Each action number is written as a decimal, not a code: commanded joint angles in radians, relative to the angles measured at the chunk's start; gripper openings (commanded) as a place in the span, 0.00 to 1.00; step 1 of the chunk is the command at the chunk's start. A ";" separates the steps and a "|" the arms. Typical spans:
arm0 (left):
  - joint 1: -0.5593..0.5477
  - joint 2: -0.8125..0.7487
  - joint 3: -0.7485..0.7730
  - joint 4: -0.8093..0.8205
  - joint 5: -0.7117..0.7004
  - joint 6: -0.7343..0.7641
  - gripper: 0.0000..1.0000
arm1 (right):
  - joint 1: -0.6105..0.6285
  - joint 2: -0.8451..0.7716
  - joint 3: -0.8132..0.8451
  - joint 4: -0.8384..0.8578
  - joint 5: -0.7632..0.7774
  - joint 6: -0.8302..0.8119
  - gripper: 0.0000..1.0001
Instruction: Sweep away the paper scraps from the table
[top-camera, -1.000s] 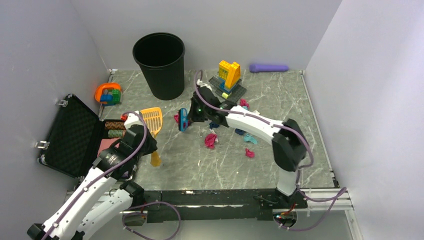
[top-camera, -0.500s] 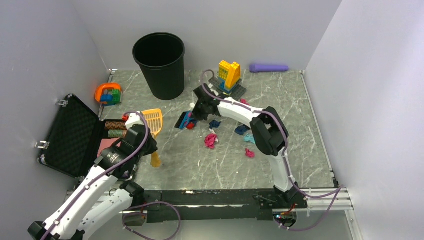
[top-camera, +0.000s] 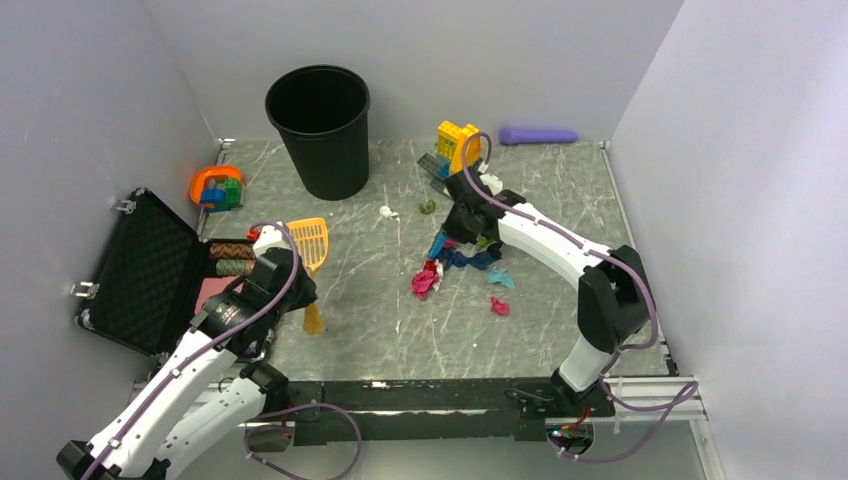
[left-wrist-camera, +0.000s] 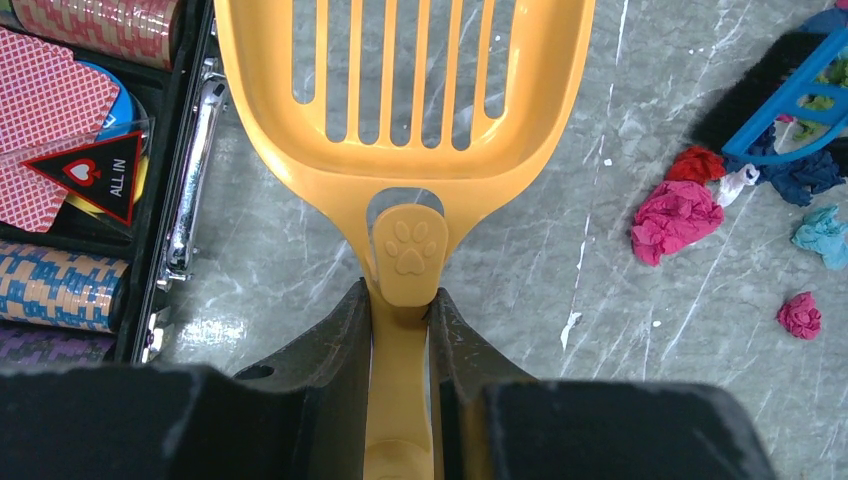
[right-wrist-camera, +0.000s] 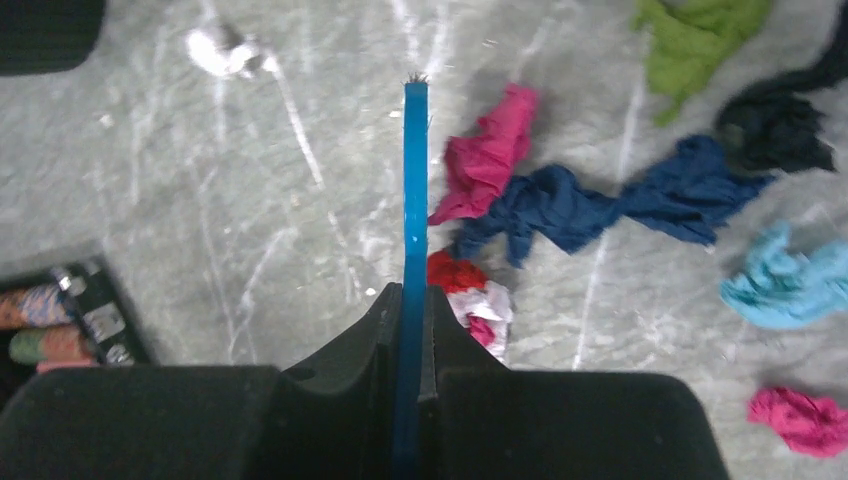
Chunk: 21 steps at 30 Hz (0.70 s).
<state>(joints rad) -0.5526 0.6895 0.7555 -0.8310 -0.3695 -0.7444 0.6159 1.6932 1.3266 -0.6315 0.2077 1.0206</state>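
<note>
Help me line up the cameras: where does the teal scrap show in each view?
Top external: teal scrap right of centre, slightly below mid-height.
Left wrist: teal scrap at the right edge, mid-height.
Right wrist: teal scrap at the right, just below mid-height.
Shared landmark: the small magenta scrap lies just below it in all three.

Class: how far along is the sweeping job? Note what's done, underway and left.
Done: left gripper clamps the orange scoop, right gripper the blue brush. Underway: brush beside bunched paper scraps. Left: every scrap lies on the table; scoop empty.
</note>
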 joint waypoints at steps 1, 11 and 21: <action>0.004 -0.008 0.002 0.027 0.009 0.017 0.00 | 0.003 -0.055 -0.022 0.277 -0.108 -0.173 0.00; 0.004 -0.006 -0.004 0.030 0.008 0.017 0.00 | -0.002 0.227 0.178 0.504 -0.346 -0.132 0.00; 0.004 -0.009 -0.002 0.033 0.014 0.021 0.00 | -0.027 0.469 0.483 0.068 -0.070 0.046 0.00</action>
<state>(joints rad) -0.5526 0.6895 0.7555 -0.8307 -0.3634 -0.7429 0.6109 2.1727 1.7107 -0.3237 -0.0246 0.9699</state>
